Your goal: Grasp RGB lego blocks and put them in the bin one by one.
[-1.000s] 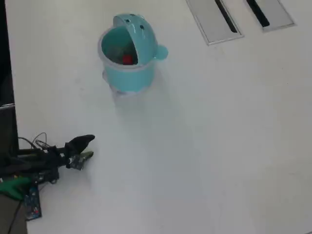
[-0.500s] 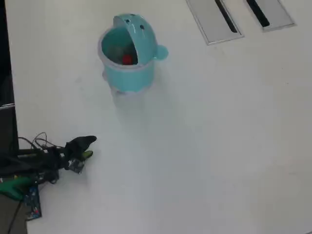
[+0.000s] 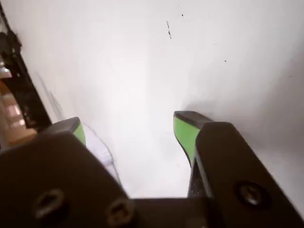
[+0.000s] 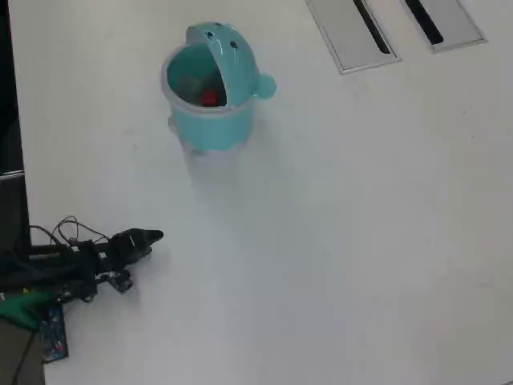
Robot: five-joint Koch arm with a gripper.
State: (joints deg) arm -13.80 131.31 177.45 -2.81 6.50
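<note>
The light teal bin (image 4: 210, 112) stands at the upper left of the white table in the overhead view, its domed lid tipped up. A red lego block (image 4: 210, 98) lies inside it; no other block shows. My gripper (image 4: 151, 239) rests low at the table's left side, far below the bin. In the wrist view the gripper (image 3: 130, 129) is open, its green pads (image 3: 186, 134) well apart with only bare white table between them.
Two flat grey slotted panels (image 4: 353, 34) (image 4: 446, 19) lie at the top right. The table's dark left edge (image 4: 11, 120) runs beside the arm, with wires and a small circuit board (image 4: 53, 332) near its base.
The gripper tip has slid slightly right and down in the overhead view, and the green pad seen beside it earlier no longer shows. The bin and red block have not moved.
</note>
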